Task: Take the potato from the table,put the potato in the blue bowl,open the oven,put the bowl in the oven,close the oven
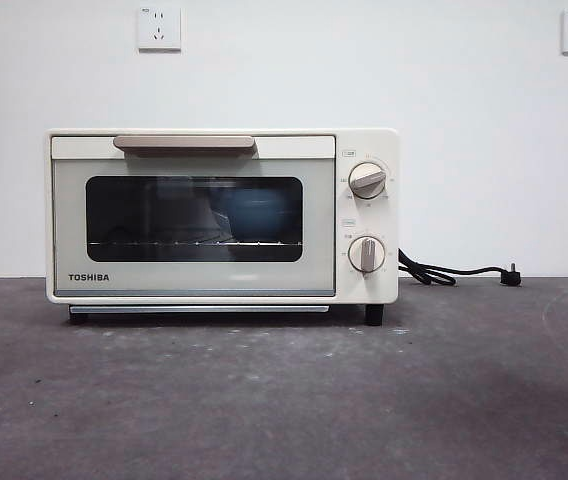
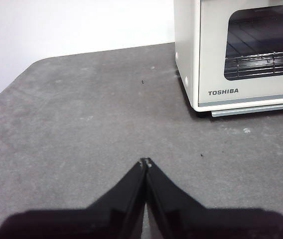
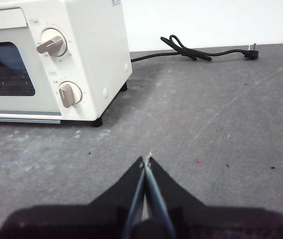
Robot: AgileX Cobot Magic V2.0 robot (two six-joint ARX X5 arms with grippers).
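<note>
White plaster wall (image 1: 364, 60), smooth and matte, carries two pale socket plates (image 1: 159, 28) behind a dark grey tabletop (image 1: 284, 400) whose flat surface is mottled and flecked with faint pale specks. Centred on this tabletop stands the oven (image 1: 222, 215), a boxy cream-white appliance with rounded corners, glossy enamelled sides and small black feet. Its door is shut; a beige bar handle (image 1: 185, 144) runs along the upper edge of the door, above a dark, reflective glass window (image 1: 194, 218) with rounded corners. Through the glass, a thin wire rack (image 1: 164, 243) spans the cavity, and the blue bowl (image 1: 254, 215) rests on it toward the knob side, visible as a deep blue rounded form with a paler rim; the potato cannot be made out through the tinted glass. Two round beige knobs (image 1: 367, 181) sit one above the other on the control panel. A black cord (image 1: 444, 271), loosely kinked, trails from the rear of the oven across the tabletop to a plug lying flat. The left gripper (image 2: 145, 162) hovers low over bare tabletop, well apart from the oven's branded corner, its matte black, wedge-shaped fingers (image 2: 126, 191) pressed together at the tips. The right gripper (image 3: 146, 159) is posed likewise off the knob side, its fingers (image 3: 169, 194) also pressed together.
</note>
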